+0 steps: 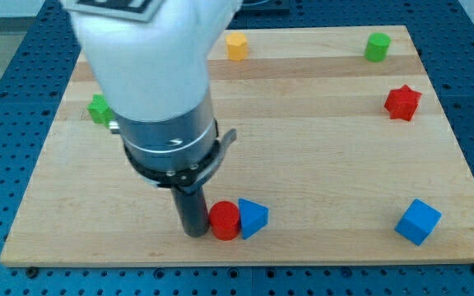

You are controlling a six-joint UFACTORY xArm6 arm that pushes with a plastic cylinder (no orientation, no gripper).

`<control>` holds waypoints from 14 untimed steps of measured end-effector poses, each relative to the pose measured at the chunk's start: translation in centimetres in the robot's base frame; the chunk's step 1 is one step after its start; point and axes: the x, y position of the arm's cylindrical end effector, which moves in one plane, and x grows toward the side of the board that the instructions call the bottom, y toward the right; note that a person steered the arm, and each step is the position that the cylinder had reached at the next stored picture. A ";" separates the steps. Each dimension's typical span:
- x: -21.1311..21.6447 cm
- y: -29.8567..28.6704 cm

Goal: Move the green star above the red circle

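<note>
Your tip (193,233) sits touching the red circle (225,220) on its left, near the board's (319,164) bottom edge, a blue triangle (253,218) pressed against the circle's right. There's no claw, only the rod. The green star (99,108) is at the left edge, partly hidden behind the arm

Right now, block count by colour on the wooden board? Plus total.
Red: 2, the red circle block and the red star block
Blue: 2, the blue triangular block and the blue cube
Green: 2, the green star block, partly behind the arm, and the green cylinder-like block
Yellow: 1, the yellow block
Total: 7
My tip touches the red circle block's left side.
</note>
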 end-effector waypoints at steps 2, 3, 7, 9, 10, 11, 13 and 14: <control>-2.4 -1.4; -7.4 -6.1; -21.1 -22.1; -24.3 -19.0; -23.0 -19.0; -20.2 -17.9; -11.7 -7.6; -8.1 -2.6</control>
